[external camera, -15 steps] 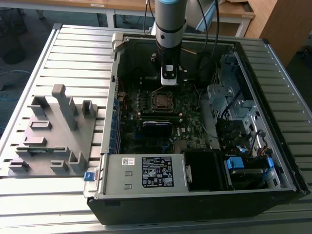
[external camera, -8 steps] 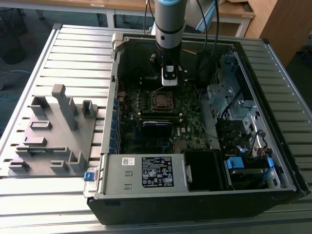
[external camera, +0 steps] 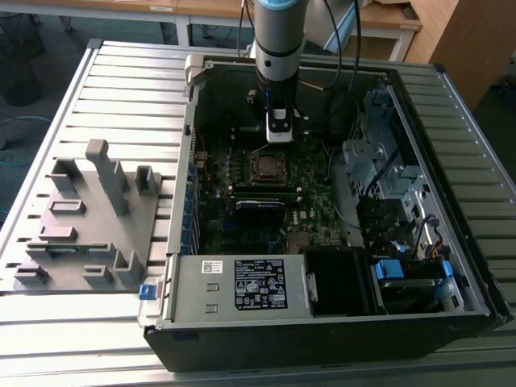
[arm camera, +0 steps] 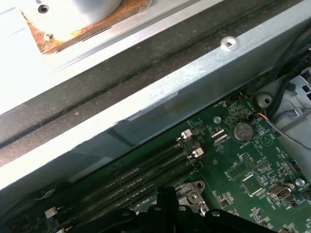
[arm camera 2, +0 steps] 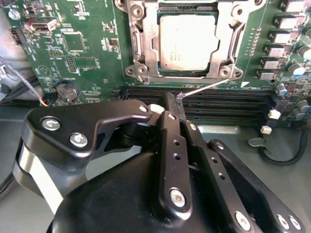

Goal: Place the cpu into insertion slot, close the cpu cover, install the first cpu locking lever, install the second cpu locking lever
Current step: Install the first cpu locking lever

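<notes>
Open computer case [external camera: 322, 322] on slatted table [external camera: 121, 72], arm reaching inside. Green motherboard [arm camera 2: 87, 48] below. Gripper [arm camera 2: 176, 104] low over memory slots [arm camera 2: 228, 102], fingers pressed together, clenched. Cpu cover [arm camera 2: 146, 43] lies flat around cpu [arm camera 2: 187, 41], which sits in insertion slot [arm camera 2: 184, 8], just ahead of fingertips. Thin locking lever [arm camera 2: 204, 88] not latched, long axis slanting from cover corner to fingertip. Free end touches fingertip; pinched or not, cannot tell.

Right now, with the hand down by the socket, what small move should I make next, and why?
Probably nudge the loose lever down and sideways toward its catch. In the second wrist view the cpu lies seated with the cover shut over it, and that lever juts out unlatched, its end right at the tip of the shut hand.
</notes>
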Controlling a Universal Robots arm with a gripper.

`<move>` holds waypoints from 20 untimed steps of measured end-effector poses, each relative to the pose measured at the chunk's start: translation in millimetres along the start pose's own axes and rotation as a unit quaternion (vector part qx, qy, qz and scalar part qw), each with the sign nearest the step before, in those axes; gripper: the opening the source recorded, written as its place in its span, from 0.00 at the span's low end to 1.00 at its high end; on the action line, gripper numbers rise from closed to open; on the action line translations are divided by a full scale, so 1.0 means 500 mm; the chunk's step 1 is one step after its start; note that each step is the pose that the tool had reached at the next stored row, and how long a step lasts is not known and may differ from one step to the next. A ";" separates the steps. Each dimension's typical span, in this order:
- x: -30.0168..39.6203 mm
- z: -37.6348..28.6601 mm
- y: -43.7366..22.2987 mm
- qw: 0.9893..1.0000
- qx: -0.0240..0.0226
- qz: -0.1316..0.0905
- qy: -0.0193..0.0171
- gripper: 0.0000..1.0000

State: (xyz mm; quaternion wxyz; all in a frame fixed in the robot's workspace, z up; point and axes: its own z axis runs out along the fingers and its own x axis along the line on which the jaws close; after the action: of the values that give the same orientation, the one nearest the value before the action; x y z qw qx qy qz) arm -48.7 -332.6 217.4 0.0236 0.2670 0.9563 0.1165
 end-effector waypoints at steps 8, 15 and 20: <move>0.008 0.007 0.001 1.000 0.000 -0.009 0.001 0.10; 0.008 0.014 0.000 1.000 0.006 -0.013 -0.002 0.10; 0.008 0.014 0.000 1.000 0.008 -0.013 -0.003 0.10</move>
State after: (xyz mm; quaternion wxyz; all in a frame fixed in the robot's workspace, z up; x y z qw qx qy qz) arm -51.4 -328.9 210.8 0.0257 0.2549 0.9606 0.1077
